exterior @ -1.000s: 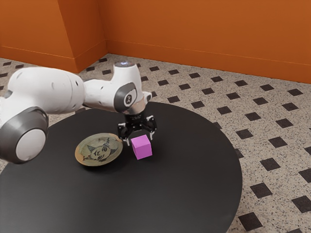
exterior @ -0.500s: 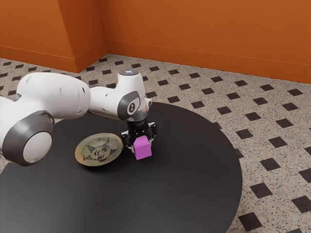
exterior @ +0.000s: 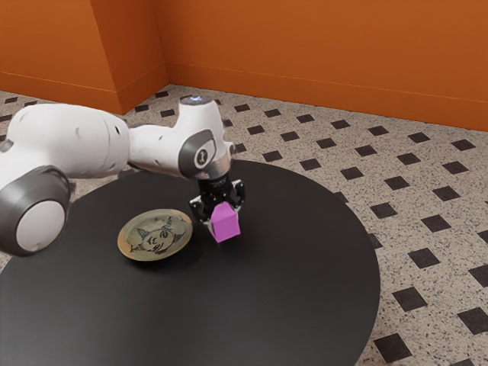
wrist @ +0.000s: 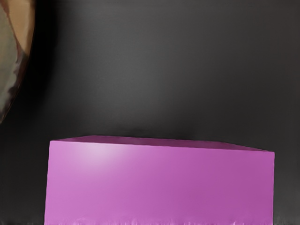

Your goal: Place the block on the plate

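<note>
Magenta covers the block [exterior: 226, 226], which is held by the tool [exterior: 223, 216], its two black fingers closed against opposite sides. The block is just above the counter [exterior: 297, 305], and not on the plate [exterior: 156, 235]. The plate rests on the counter, near the block, towards the exterior view's left; a face is drawn on it in dark lines over a dull green and tan ground. In the wrist view, the block's broad side is close under the hand, and part of the plate's rim shows well apart from it, with dark counter between. The arm [exterior: 72, 141], white with grey joints, reaches in from the exterior view's left, over the far side of the plate. Beyond the round black counter are a speckled floor [exterior: 358, 145] set with dark diamonds and an orange wall [exterior: 328, 53] on the far side.
</note>
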Available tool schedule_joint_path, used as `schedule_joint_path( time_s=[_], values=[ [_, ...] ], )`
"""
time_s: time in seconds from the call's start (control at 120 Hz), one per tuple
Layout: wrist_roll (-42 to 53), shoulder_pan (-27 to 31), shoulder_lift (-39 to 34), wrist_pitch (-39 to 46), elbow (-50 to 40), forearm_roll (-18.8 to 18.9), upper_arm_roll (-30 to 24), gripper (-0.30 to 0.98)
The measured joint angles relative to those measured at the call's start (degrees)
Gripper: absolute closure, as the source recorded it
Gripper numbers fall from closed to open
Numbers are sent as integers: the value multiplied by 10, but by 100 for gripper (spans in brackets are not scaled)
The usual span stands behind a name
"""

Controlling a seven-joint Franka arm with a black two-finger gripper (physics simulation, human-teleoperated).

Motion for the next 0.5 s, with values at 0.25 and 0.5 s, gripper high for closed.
schedule_joint_path(
  time_s=[0.25,0.5],
  values=[
    [-12,80,-77,-1,-67,7,-9,29],
    [-19,148,-81,1,-103,21,-9,29]
  ],
)
